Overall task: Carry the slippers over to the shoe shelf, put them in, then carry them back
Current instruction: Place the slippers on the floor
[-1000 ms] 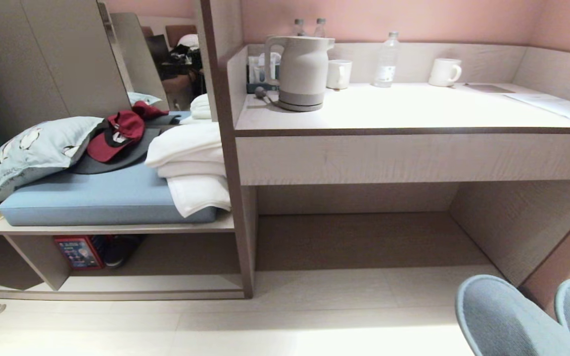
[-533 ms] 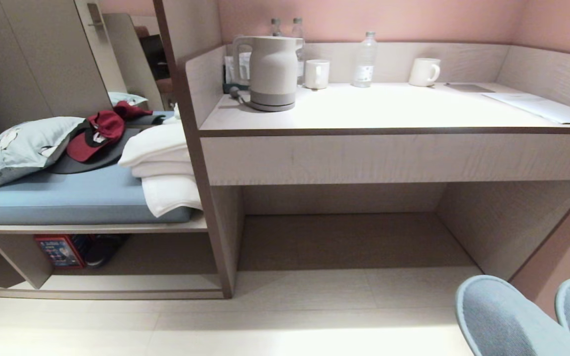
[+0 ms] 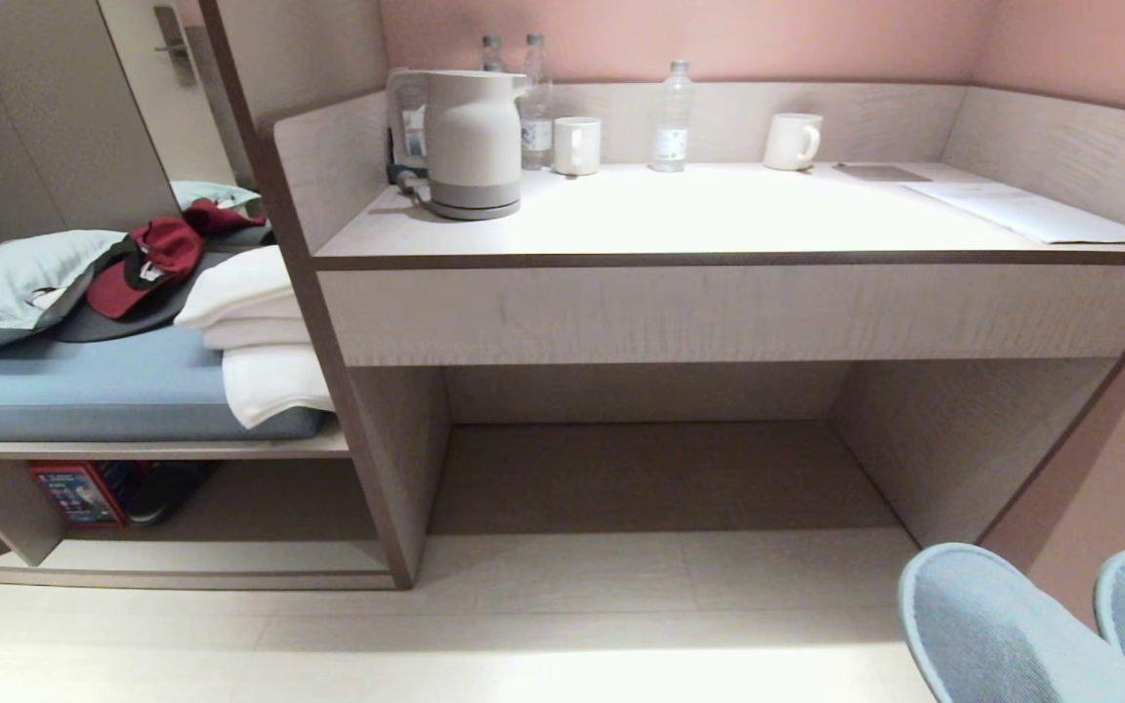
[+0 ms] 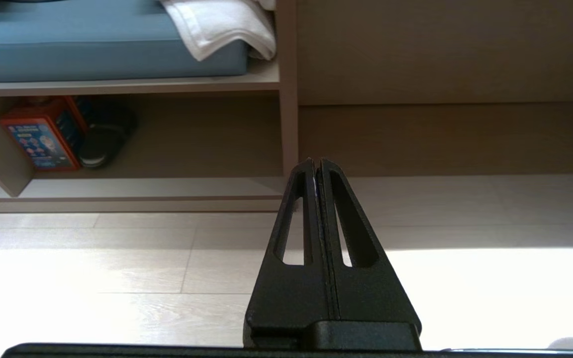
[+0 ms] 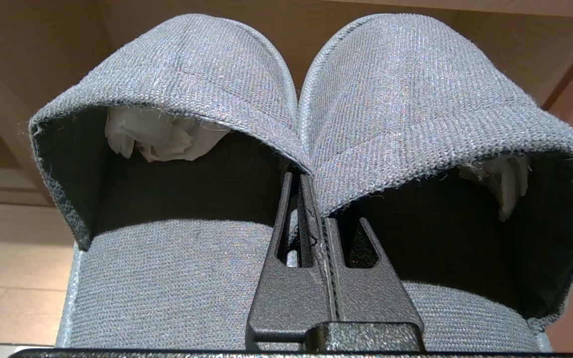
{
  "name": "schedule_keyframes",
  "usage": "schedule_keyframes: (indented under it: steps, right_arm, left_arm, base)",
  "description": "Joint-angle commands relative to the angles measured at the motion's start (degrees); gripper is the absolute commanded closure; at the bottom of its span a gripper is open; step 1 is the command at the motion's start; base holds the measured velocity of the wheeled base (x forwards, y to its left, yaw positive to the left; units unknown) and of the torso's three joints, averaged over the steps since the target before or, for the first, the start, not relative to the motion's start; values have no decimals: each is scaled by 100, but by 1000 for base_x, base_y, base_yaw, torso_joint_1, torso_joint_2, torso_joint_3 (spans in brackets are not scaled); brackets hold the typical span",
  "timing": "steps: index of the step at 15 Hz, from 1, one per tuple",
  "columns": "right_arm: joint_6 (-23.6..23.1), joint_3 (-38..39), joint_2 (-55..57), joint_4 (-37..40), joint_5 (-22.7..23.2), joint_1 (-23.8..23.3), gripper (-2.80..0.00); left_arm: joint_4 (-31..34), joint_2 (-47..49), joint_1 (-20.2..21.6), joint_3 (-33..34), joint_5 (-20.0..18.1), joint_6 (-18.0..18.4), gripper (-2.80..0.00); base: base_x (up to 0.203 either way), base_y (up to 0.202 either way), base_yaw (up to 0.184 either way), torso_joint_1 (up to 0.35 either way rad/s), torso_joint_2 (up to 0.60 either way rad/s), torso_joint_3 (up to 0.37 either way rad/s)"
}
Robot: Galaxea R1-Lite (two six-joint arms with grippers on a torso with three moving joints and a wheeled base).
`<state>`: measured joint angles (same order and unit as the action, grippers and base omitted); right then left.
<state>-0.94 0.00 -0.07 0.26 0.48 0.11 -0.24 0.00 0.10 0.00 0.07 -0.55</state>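
Observation:
Two grey fabric slippers (image 3: 992, 625) with closed round toes hang side by side at the lower right of the head view, above the pale floor. In the right wrist view my right gripper (image 5: 306, 199) is shut on the inner edges of both slippers (image 5: 192, 74), and white paper is stuffed in the toes. The shoe shelf (image 3: 211, 558) is the low open compartment under the bench at the far left, well away from the slippers. My left gripper (image 4: 316, 161) is shut and empty, pointing at the upright panel beside the shoe shelf (image 4: 142, 186).
A red box (image 3: 74, 493) and a dark shoe (image 3: 162, 488) stand in the shelf's left part. Above it lie a blue cushion (image 3: 84, 391), white towels (image 3: 250, 342), a pillow and a red cap. The desk (image 3: 719, 312) carries a kettle (image 3: 470, 142), mugs and bottles; its knee recess (image 3: 650, 469) lies ahead.
The whole scene has slid to the left in the head view, so the camera has moved sideways to the right. The slippers keep their place in the picture, still held.

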Motion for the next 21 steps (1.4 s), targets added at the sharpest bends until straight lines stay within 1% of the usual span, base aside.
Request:
schedule_keyframes:
  steps: [1, 12, 21]
  right_arm:
    - [-3, 0, 7, 0, 5, -2, 0]
    - [-3, 0, 7, 0, 5, -2, 0]
    - [-3, 0, 7, 0, 5, -2, 0]
  left_arm:
    - [-2, 1, -1, 0, 1, -6, 0]
    - [-2, 1, -1, 0, 1, -7, 0]
    - [-2, 0, -1, 0, 1, -7, 0]
  base:
    - [0, -141, -1, 6, -2, 2]
    - [0, -7, 1, 0, 0, -7]
    - [0, 0, 0, 3, 3, -184]
